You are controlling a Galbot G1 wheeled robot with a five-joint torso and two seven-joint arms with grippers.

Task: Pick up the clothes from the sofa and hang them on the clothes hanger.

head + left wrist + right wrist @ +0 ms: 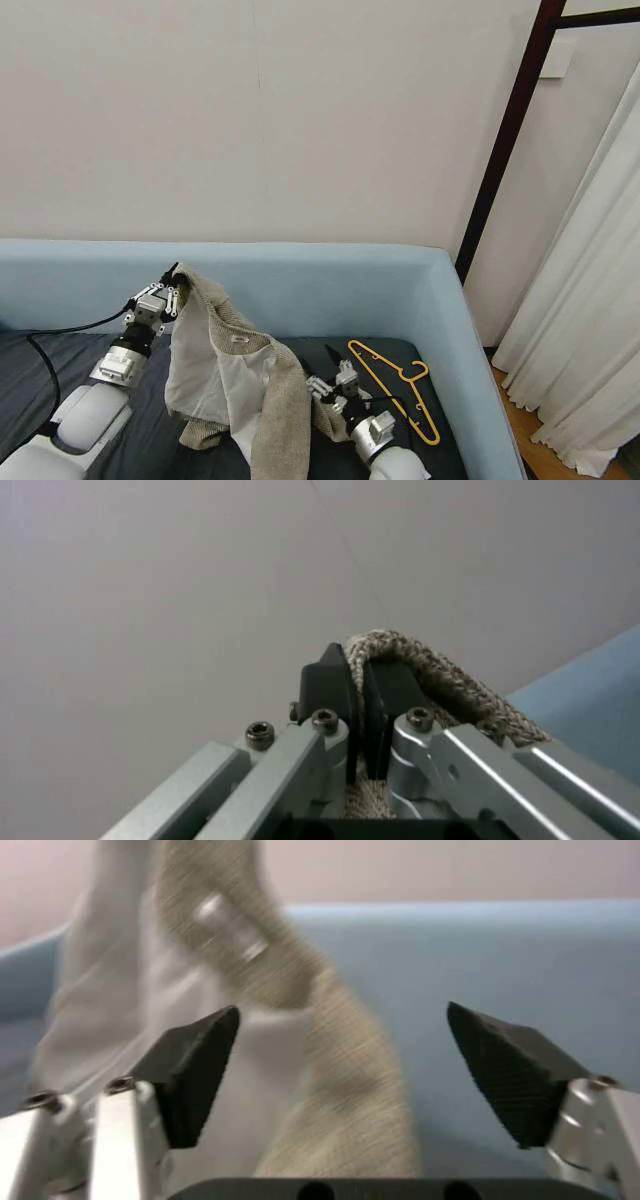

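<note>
Two grippers: left (170, 287) is pinching coat (235, 375) edge, jaws closed; right (328, 375) is gaping wide, empty.
Risk: coat is hanging from one thin pinch — a jerk could free it.

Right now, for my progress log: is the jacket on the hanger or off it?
Off. The orange hanger lies on the sofa; the jacket dangles from the left gripper, jaws shut on it; right gripper waits open.

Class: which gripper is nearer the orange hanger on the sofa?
Right. Right gripper lies open beside the orange hanger; left gripper, shut on the jacket, is farther off.
</note>
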